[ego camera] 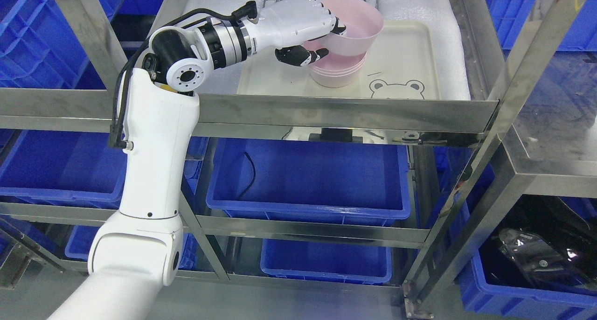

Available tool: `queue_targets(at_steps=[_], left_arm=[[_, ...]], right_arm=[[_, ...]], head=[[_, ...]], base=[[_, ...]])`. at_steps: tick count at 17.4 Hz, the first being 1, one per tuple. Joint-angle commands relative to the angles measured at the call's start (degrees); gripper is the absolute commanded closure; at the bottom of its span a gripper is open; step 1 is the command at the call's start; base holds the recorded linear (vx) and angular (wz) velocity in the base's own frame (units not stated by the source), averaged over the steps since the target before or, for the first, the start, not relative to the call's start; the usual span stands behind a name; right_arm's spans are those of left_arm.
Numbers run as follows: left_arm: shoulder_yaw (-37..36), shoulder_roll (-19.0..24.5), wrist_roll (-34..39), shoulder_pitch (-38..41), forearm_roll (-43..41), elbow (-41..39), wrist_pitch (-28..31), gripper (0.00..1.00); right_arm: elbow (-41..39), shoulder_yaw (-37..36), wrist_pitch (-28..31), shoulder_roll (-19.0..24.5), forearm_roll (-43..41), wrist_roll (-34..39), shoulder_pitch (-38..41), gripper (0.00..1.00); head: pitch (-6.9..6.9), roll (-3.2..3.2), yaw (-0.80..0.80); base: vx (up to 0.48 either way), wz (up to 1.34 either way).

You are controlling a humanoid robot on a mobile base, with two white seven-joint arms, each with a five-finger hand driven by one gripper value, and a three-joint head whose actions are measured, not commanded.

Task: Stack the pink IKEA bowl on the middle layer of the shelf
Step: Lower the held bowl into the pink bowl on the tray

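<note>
Your pink bowl (357, 28) sits tilted in the mouth of the stack of pink bowls (336, 73), its base just entering the top one, so it looks about to nest but is not yet level. The stack stands near the middle of the cream tray (410, 59), on the shelf's foam-lined layer (419, 3). Your left hand (308, 33) clamps the bowl's near rim, fingers over the top and thumb beneath, with the wrist bent right from an upright forearm.
</note>
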Motion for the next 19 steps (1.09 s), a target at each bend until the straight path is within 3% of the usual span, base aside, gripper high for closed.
queue_targets(at_steps=[1,7,9,17,18,19], left_arm=[[-4.3,2.8,-0.4,-1.7,-2.3,2.5,1.3,0.89],[-3.8,4.7,-0.4,-3.5,-1.9,2.6,1.9,0.85],[-3.8,3.9,-1.2,-3.3,-1.6,2.5,1.6,0.78],[-4.3,0.2,-1.5,-2.8,-1.7,2.9,1.7,0.78],[-4.3,0.2,-1.5,-2.8,-1.7,2.9,1.7,0.75],[-4.2,0.3,-1.4,-2.8,-1.8,2.9,1.7,0.64]], right_arm=[[-1.0,0.0,0.0,-1.0,0.0,0.0,1.3,0.0],[-1.0,0.0,0.0,-1.0,0.0,0.0,1.3,0.0],[-1.0,0.0,0.0,-1.0,0.0,0.0,1.3,0.0],[-1.0,0.0,0.0,-1.0,0.0,0.0,1.3,0.0],[-1.0,0.0,0.0,-1.0,0.0,0.0,1.3,0.0],[-1.0,0.0,0.0,-1.0,0.0,0.0,1.3,0.0]], head=[[0.0,0.0,0.0],[0.0,0.0,0.0],[0.0,0.0,0.0],[0.0,0.0,0.0],[0.0,0.0,0.0],[0.0,0.0,0.0]], base=[[0.0,0.0],[0.0,0.0],[0.0,0.0],[0.0,0.0],[0.0,0.0],[0.0,0.0]])
